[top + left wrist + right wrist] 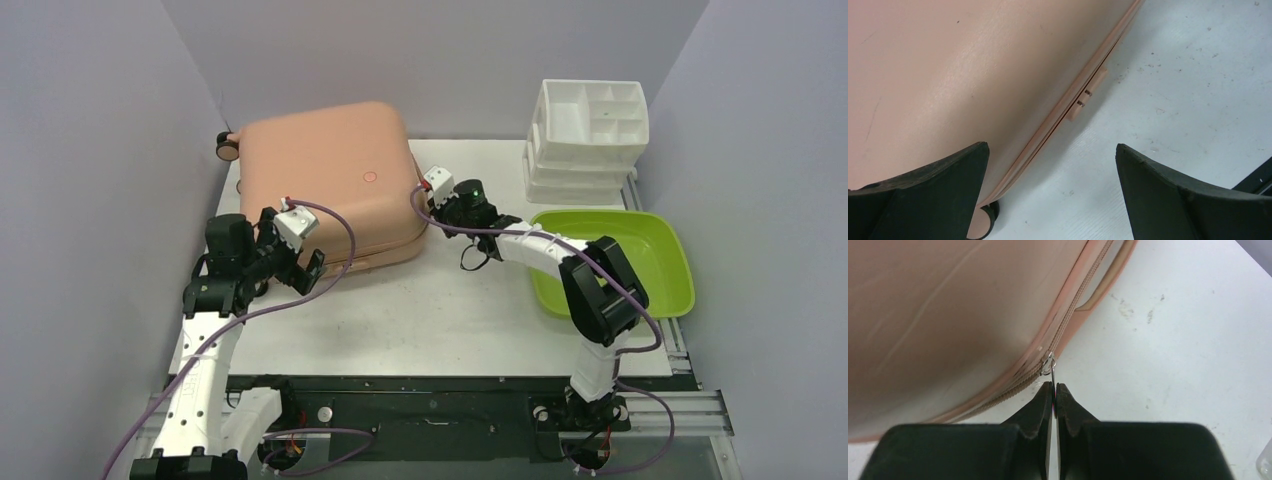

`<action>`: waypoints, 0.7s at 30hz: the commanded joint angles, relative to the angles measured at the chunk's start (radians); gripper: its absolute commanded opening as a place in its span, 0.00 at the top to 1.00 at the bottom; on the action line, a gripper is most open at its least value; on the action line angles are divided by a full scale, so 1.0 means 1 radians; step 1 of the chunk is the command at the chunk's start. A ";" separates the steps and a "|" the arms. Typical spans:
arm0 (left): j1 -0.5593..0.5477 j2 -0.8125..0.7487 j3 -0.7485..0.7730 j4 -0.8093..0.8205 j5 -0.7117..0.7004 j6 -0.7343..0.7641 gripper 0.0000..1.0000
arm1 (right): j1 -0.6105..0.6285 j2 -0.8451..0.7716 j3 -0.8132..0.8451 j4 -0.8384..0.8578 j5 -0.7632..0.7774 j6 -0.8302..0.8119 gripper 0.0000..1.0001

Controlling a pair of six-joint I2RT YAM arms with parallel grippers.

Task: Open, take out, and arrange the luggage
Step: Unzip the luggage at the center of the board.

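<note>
Salmon-pink shell: the luggage (330, 180) lies flat and closed on the far-left part of the table (450, 320), broad side up, with a small ring mark on its top face.
Wheels: one dark caster (227, 148) juts out at the far-left corner. A second wheel (985, 220) with a pink hub shows at the near corner in the left wrist view.
Zipper: the zipper (1068, 325) runs along the side seam and looks closed over the stretch in view.
Zipper pull: the zipper pull (1048, 364), a small metal ring, hangs from the seam on the case's right side.
Right gripper: the right gripper (1054, 386) sits at that side just below the ring, jaws pressed together. They seem to pinch the pull's thin tab, though edge-on it is almost too slim to make out.
Side handle: the side handle (1108, 280), pink, arches out from the shell beyond the pull.
Left gripper: the left gripper (1050, 150) hangs over the near-left edge with jaws spread wide, one finger above the shell and the other above bare table, gripping nothing.
Seam tab: the seam tab (1088, 95), a small pink block, sits on the edge between those fingers.
Lime-green tray: the tray (660, 240) lies on the right of the table, well apart from the case.
White organizers: the organizers (590, 125), stacked, stand at the far right corner, just behind the tray.
</note>
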 commanded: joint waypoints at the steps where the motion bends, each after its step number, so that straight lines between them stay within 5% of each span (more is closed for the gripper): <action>1: -0.004 -0.028 0.028 -0.009 -0.052 0.035 0.04 | -0.058 0.069 0.128 -0.042 0.113 -0.037 1.00; 14: 0.037 -0.031 0.085 0.038 -0.115 -0.001 0.04 | -0.110 0.174 0.246 0.035 -0.008 -0.100 1.00; 21: 0.298 0.059 0.173 0.286 -0.222 -0.259 0.04 | -0.104 0.158 0.233 0.079 -0.116 -0.079 1.00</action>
